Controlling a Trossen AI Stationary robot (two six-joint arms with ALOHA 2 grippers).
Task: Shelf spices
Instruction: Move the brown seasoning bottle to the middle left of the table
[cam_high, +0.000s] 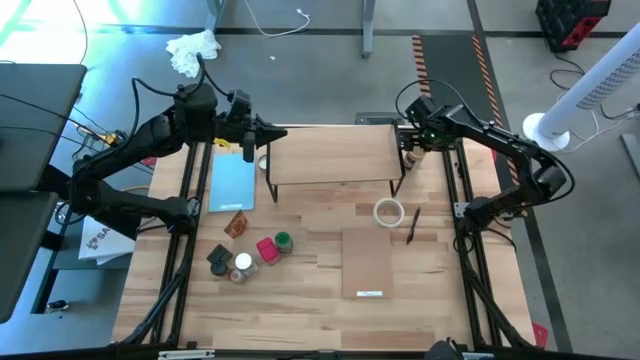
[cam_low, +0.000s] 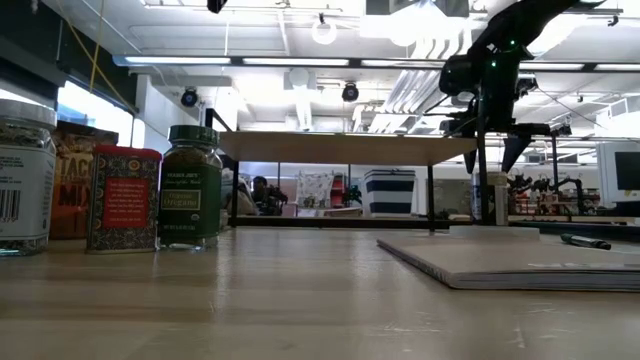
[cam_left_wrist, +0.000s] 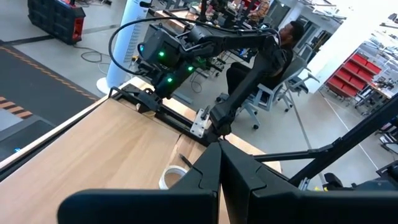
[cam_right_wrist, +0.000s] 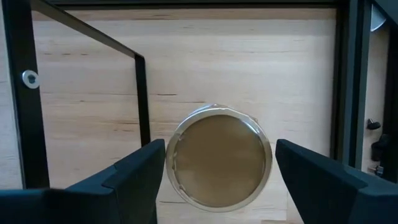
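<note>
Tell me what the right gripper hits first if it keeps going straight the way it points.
Probably the tan-topped jar. The right gripper points down at it beside the shelf, fingers open either side of the lid. How far above the jar it is remains unclear.

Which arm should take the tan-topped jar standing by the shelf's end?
Right. The right gripper hangs directly over the tan-topped jar, fingers open on either side of it, beside the shelf. The left gripper is shut at the shelf's other end.
</note>
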